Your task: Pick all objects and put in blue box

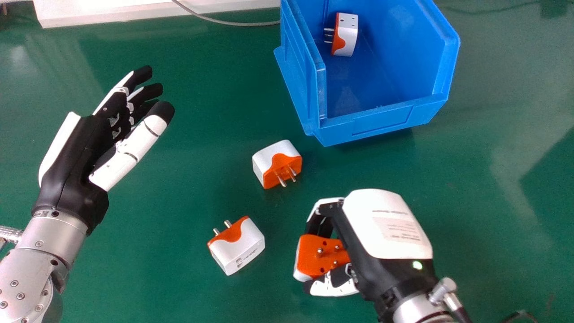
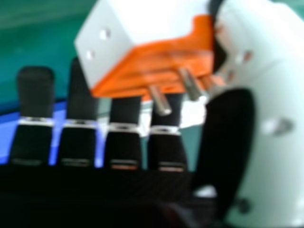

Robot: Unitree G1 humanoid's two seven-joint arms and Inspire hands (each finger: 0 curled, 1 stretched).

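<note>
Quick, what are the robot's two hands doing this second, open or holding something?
Left hand: open, empty, above the green tabletop.
Right hand: closed on an orange and white adapter.

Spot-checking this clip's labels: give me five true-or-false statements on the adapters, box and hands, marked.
1. One adapter is inside the blue box. True.
2. The left hand holds an adapter. False: the left hand is open and empty.
3. The right hand holds an adapter. True.
4. An adapter and another adapter lie on the green table. True.
5. Those two touch each other. False: they lie apart.
</note>
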